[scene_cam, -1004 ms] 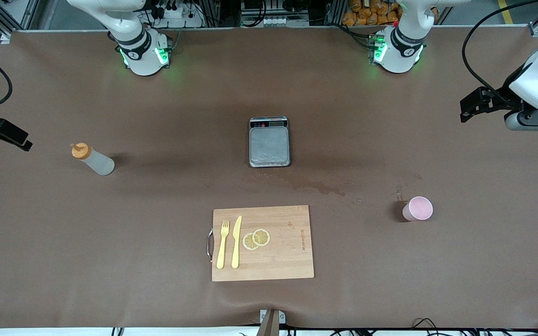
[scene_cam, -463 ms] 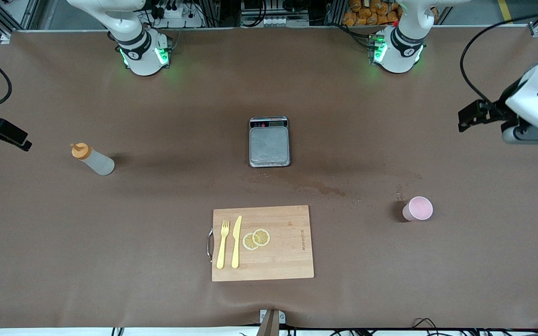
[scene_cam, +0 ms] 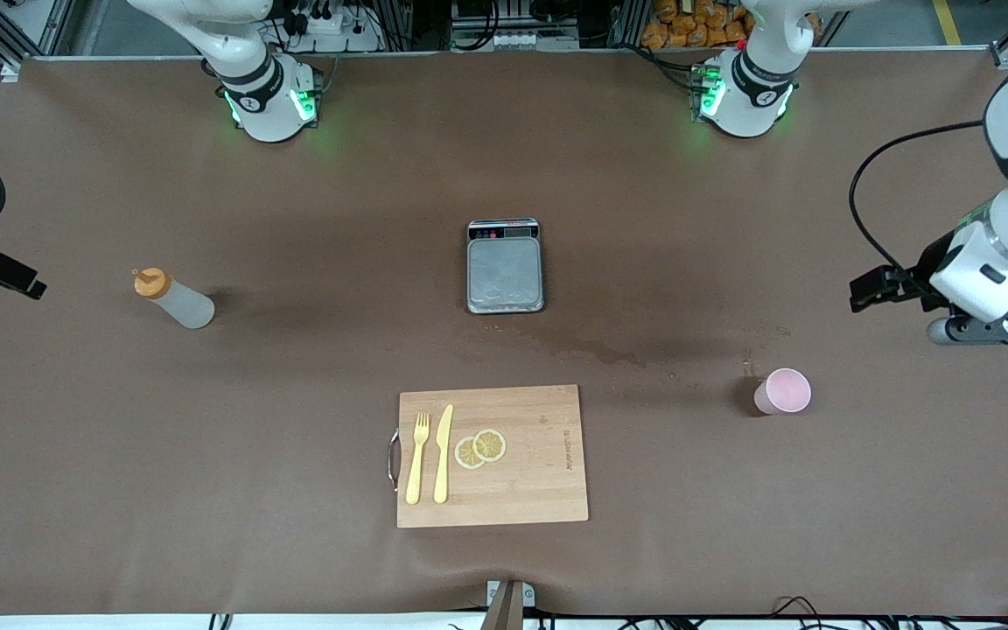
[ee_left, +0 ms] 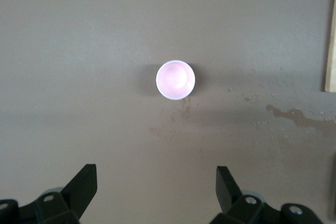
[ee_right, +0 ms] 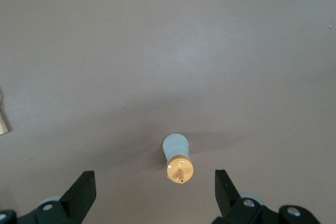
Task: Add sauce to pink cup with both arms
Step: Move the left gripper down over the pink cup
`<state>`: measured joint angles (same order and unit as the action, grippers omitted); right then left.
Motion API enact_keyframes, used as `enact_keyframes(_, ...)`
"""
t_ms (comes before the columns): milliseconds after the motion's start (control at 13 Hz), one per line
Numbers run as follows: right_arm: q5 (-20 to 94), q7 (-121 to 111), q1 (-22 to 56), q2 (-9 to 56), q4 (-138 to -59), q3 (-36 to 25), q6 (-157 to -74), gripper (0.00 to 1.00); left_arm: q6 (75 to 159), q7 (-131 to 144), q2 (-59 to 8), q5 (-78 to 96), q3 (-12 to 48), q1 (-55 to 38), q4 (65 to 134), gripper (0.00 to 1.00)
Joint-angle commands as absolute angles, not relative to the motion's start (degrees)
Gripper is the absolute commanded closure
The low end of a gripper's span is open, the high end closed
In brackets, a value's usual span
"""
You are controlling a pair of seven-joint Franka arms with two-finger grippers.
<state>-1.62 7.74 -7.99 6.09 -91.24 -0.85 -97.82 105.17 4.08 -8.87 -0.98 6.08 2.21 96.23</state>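
On the counter, both claws hang wide open and empty: left claw above the pink cup, right claw above the sauce (upright, narrow); your off-centre closing could topple either.

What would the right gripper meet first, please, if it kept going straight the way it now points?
Probably the sauce bottle: it stands upright well below the open right gripper's fingers, though depth is unclear.

Even, diffuse overhead light fills the scene, bright without glare on the matte brown table. The small translucent squeeze bottle with orange cap and the pale-pink tapered tumbler cast soft shadows, toward 3 and 9 o'clock respectively. Both wrist views look slightly hazy.
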Motion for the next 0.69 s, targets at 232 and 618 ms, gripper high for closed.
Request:
enact_keyframes(232,-1.6,7.4,-13.3,11.5,-90.3,-0.1,-99.9,0.0,120.1,3.9,-11.5,-0.5,6.2,2.7,106.3,0.0)
enact_keyframes(618,11.4,8.1,-22.8,15.6,-90.2,-0.2,-98.7,0.0,132.4,3.6,-20.1,-1.5,6.1,4.3,107.0,0.0)
